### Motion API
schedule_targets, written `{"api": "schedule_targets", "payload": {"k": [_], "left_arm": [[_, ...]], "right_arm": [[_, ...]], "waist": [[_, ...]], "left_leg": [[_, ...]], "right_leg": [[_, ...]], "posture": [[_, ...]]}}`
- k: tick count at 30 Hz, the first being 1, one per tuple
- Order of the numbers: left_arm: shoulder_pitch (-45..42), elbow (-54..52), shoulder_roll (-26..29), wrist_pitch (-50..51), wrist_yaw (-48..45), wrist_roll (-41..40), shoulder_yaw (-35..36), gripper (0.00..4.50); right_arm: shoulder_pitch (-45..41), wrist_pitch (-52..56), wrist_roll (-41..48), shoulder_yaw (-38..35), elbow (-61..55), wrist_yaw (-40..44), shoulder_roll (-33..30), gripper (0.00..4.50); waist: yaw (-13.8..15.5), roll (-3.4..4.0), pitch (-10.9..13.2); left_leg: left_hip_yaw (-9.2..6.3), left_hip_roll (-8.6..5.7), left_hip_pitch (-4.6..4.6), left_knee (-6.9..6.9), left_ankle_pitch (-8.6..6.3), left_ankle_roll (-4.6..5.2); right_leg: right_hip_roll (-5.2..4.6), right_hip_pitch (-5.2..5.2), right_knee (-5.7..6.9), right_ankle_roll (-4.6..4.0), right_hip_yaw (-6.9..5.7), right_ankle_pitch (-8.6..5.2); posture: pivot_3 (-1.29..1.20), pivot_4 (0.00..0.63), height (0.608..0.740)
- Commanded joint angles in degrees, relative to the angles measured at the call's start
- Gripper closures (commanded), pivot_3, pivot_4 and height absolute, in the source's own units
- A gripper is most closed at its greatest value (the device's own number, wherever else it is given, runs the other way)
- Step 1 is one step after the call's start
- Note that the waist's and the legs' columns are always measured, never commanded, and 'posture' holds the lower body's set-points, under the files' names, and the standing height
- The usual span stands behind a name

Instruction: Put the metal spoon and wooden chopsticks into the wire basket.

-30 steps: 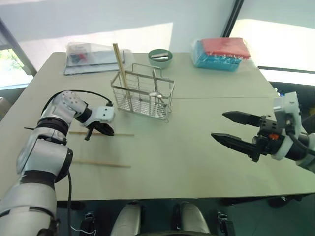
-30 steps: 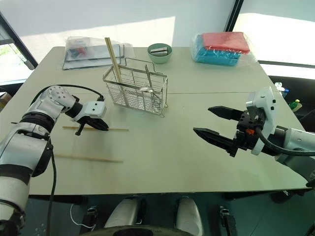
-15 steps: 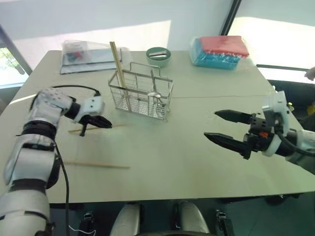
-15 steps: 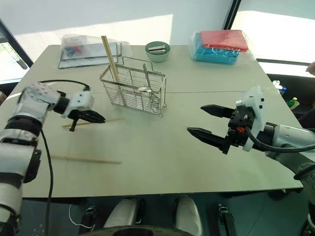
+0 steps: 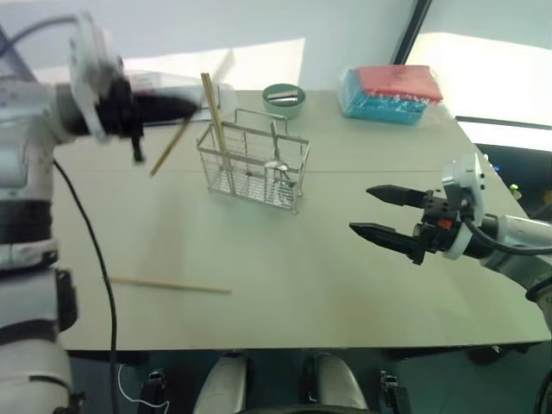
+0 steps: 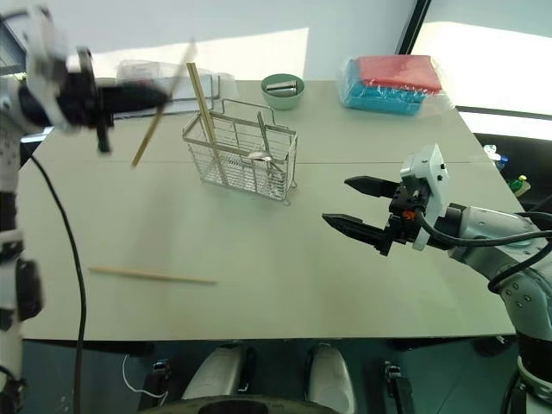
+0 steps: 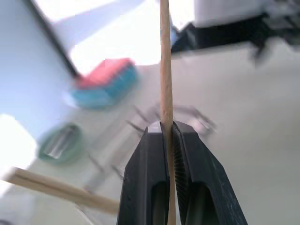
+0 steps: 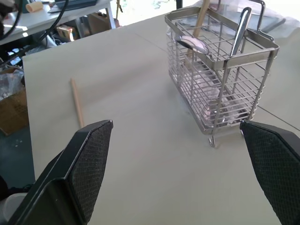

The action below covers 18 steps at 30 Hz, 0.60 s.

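The wire basket [image 5: 252,166] stands mid-table with two chopsticks [image 5: 211,112] upright in its 9 o'clock end and the metal spoon [image 8: 192,44] inside; how deep the spoon's handle reaches is hard to tell through the mesh. At the basket's 10 o'clock, the left gripper [image 5: 185,105], arm raised and blurred, is clamped on a third chopstick [image 7: 165,84] slanting above the table [image 5: 345,293]. A fourth chopstick [image 5: 168,285] lies flat at 7 o'clock. At 4 o'clock, the right gripper [image 5: 379,213] hovers level, jaws wide and empty.
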Motion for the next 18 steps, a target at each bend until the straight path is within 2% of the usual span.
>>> {"api": "schedule_targets", "payload": {"k": [1,9,14,18], "left_arm": [[-5.65,8.47,-5.39,-3.87,14.03,1.36,4.52,4.44],[-14.82,25.31,-16.55,-12.92,25.5,2.68,6.23,4.44],[-16.1,31.87,-19.67,-17.89,26.78,3.96,5.77,4.44],[-13.7,34.33,-20.47,-20.37,25.94,5.43,4.97,4.44]], "right_arm": [[0.42,-1.38,-0.21,-1.49,-1.56,0.59,0.1,0.0],[1.74,-1.65,-0.36,-1.1,-3.29,-0.93,1.64,0.0],[3.04,-1.29,-0.24,-1.03,-4.88,-2.4,3.05,0.0],[2.53,-1.39,-0.34,-0.77,-5.27,-4.16,4.1,0.0]], "waist": [[-0.02,0.0,0.0],[-0.01,-0.17,0.09],[-0.03,-0.17,0.09],[-0.08,-0.17,0.09]], "left_leg": [[0.01,0.0,0.01,-0.01,0.0,0.01],[0.07,-0.01,-0.01,-0.02,0.0,0.0],[0.07,-0.01,0.0,-0.01,0.0,-0.01],[0.1,-0.01,0.0,-0.01,0.0,-0.01]], "right_leg": [[0.0,0.0,0.02,0.08,0.0,0.05],[0.01,-0.03,0.03,0.1,0.0,0.07],[0.0,-0.02,0.02,0.14,0.0,0.1],[-0.01,-0.03,0.02,0.14,0.01,0.1]], "posture": [[0.0,0.15,0.667],[0.0,0.15,0.667],[0.0,0.15,0.667],[0.0,0.15,0.667]]}}
